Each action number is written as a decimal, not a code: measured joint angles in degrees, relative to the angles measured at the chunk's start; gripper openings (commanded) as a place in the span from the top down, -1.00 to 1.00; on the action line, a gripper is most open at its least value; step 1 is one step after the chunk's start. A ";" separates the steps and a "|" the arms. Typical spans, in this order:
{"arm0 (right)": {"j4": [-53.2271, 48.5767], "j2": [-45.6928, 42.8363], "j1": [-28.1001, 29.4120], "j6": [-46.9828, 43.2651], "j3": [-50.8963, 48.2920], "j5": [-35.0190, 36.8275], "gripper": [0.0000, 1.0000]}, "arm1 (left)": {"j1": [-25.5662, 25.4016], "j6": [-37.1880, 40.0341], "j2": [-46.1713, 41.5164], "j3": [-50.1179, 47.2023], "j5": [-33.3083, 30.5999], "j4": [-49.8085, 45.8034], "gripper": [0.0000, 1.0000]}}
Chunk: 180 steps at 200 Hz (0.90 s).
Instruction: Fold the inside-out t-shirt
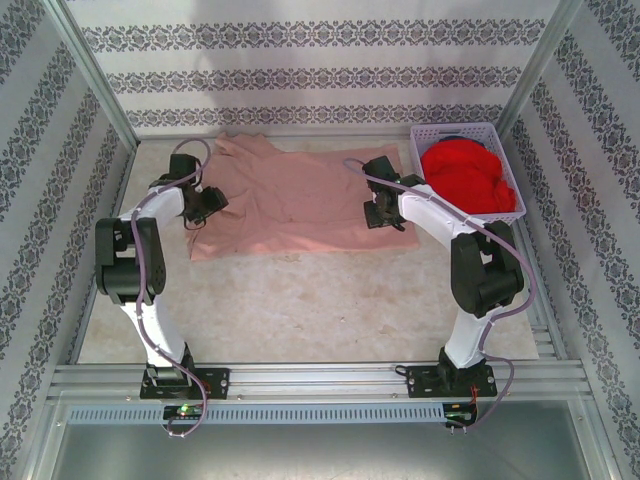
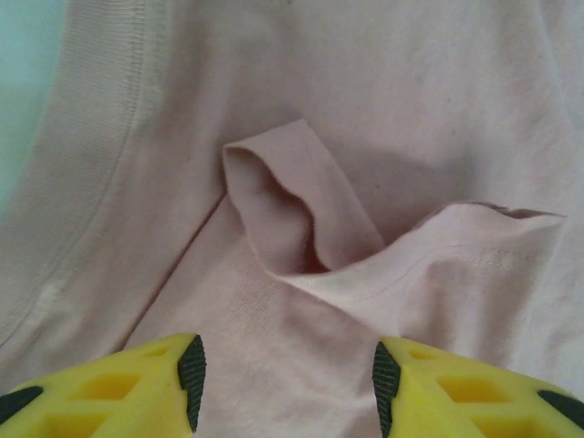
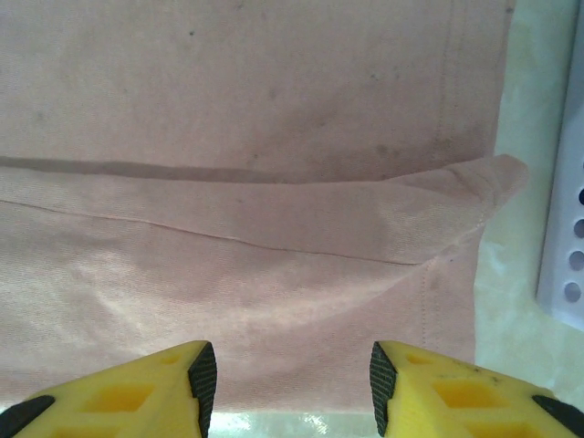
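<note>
The inside-out t-shirt (image 1: 300,200), dusty salmon pink, lies spread at the back of the table, folded over along its near part. My left gripper (image 1: 207,205) hovers over its left edge, open, with nothing between the yellow fingers (image 2: 155,383). Below it the cloth (image 2: 365,182) shows a small raised fold and a ribbed hem. At the shirt's right edge stands my right gripper (image 1: 383,212), open too. In the right wrist view the shirt (image 3: 255,228) shows a long folded edge and a corner flap, with bare table along the right side.
A lavender perforated basket (image 1: 508,165) with a bright red garment (image 1: 463,175) sits at the back right, close to the right arm; its wall (image 3: 566,228) is near the shirt's corner. Patterned walls enclose the table. The marbled tabletop (image 1: 300,300) stretches toward the arm bases.
</note>
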 measured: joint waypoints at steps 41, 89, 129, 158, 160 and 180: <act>-0.02 0.02 0.00 0.00 0.00 0.00 -0.01 | -0.11 -0.17 5.73 5.05 2.95 0.70 -0.01; -0.02 0.00 0.00 0.00 0.00 0.00 -0.01 | -0.26 -0.57 11.30 12.68 5.84 1.07 0.03; -0.04 0.02 0.00 0.00 0.00 0.00 -0.01 | -0.55 -0.50 15.76 19.47 8.26 0.63 -0.01; -0.04 0.00 0.00 0.00 0.00 0.02 -0.02 | -0.52 1.09 16.61 21.24 7.72 -1.20 -0.09; -0.04 0.00 0.00 0.00 0.00 0.02 -0.02 | -0.52 1.22 16.55 21.24 7.52 -1.27 -0.09; -0.02 0.00 0.00 0.00 0.00 0.02 -0.02 | -0.48 2.36 14.80 19.02 5.79 -1.11 -0.13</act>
